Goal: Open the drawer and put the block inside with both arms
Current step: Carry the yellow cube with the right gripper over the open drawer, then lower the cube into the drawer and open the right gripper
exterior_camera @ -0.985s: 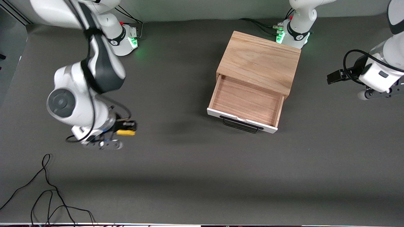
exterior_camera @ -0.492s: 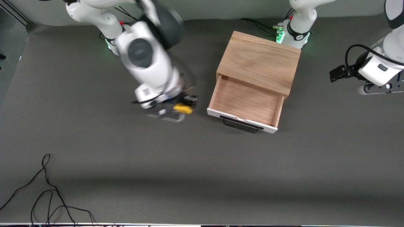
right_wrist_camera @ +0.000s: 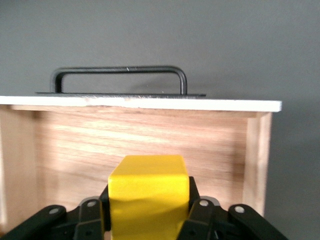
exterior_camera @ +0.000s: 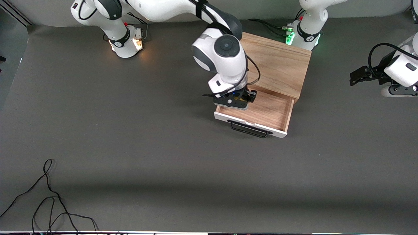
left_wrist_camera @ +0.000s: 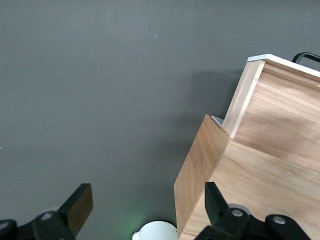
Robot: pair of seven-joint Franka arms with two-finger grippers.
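Observation:
The light-wood cabinet (exterior_camera: 271, 60) has its drawer (exterior_camera: 261, 112) pulled out, with its white front panel and black bar handle (exterior_camera: 249, 130) toward the front camera. My right gripper (exterior_camera: 243, 97) is over the drawer's interior at the right arm's end, shut on the yellow block (right_wrist_camera: 149, 192). In the right wrist view the drawer floor (right_wrist_camera: 140, 135) and the handle (right_wrist_camera: 120, 72) show past the block. My left gripper (exterior_camera: 396, 92) waits open and empty over the bare table at the left arm's end. Its wide-apart fingers (left_wrist_camera: 80, 210) and the cabinet's side (left_wrist_camera: 200, 175) show in the left wrist view.
Loose black cables (exterior_camera: 49, 199) lie on the dark grey table (exterior_camera: 163, 147) near the front camera at the right arm's end. The left arm's green-lit base (exterior_camera: 305, 32) stands right by the cabinet's back corner.
My right arm swung from the right arm's end of the table to over the open drawer, carrying the yellow block. My left gripper drifted slightly outward. The right base light changed from green to amber.

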